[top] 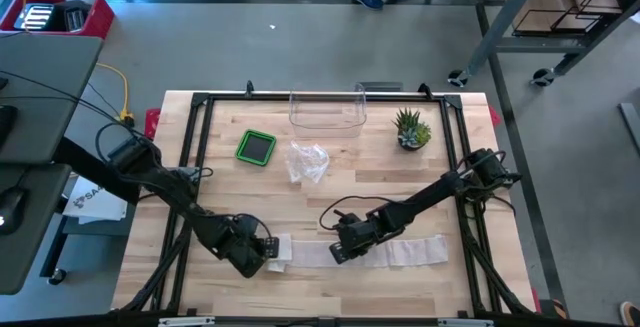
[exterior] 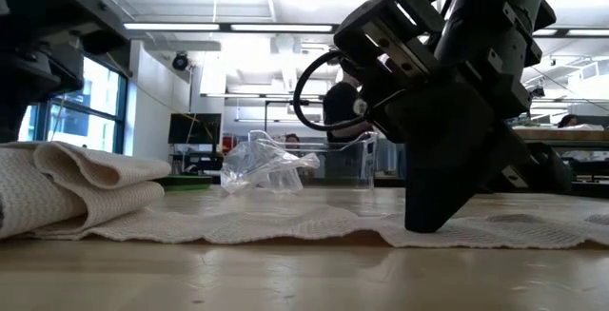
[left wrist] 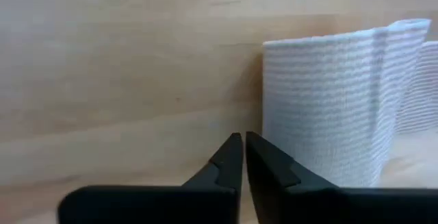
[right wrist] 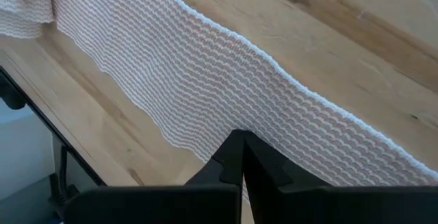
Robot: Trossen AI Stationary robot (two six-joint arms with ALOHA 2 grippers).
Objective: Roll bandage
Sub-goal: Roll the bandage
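Bandage (top: 385, 252) lies flat near the bottom edge of the table (top: 330, 297) in the high view, long axis running left-right across the frame, lower centre. Its left end is folded/rolled into a small bundle; free end points right.

Left gripper (top: 268, 250) sits at lower left-centre, right beside the rolled end; arm comes in from the frame's left, bent low. Fingers nearly pressed together w/ a thin gap, nothing pinched between them.

Right gripper (top: 338, 255) is at lower centre, tips down on the strip; arm reaches diagonally from the right. Fingers pressed together on the fabric.
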